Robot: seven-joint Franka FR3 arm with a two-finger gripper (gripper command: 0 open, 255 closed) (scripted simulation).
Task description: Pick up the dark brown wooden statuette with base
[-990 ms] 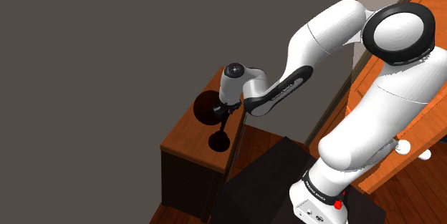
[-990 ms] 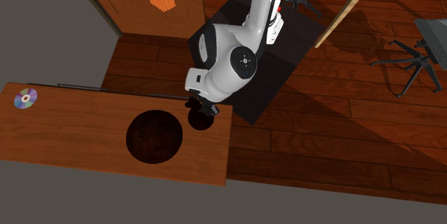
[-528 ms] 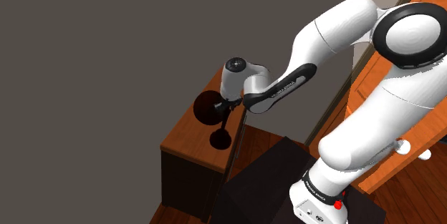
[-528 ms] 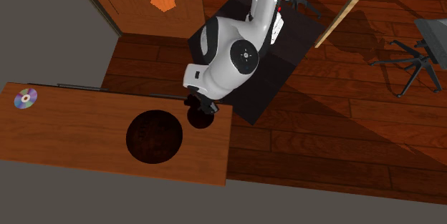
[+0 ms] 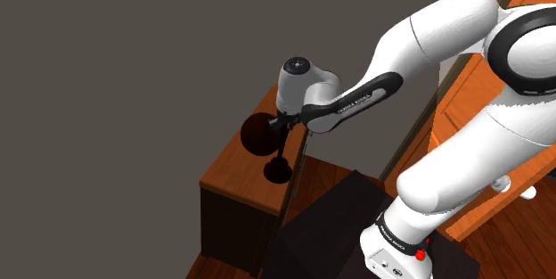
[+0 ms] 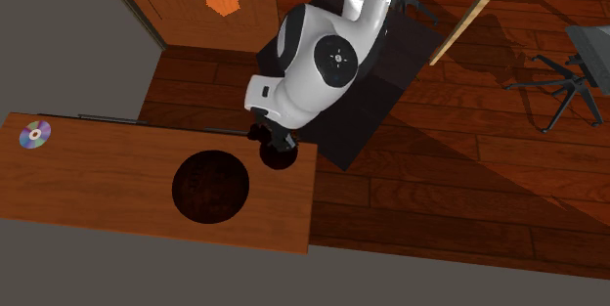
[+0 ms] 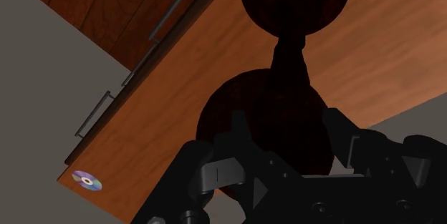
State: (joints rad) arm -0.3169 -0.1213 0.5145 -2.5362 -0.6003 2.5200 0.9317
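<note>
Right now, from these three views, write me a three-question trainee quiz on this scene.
1. True or false: the CD lies on the floor.
2. Which is nearest the gripper? A) statuette B) CD C) office chair
3. Fill in: the statuette's thin stem ends in a round ____.
Key: 1 false, the CD lies on the wooden cabinet top; 2 A; 3 base.

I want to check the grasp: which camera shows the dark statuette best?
The wrist view: the statuette shows its round base and a stem running towards the gripper's fingers. The shoulder view shows stem and base; the second exterior view, a disc under the arm.
</note>
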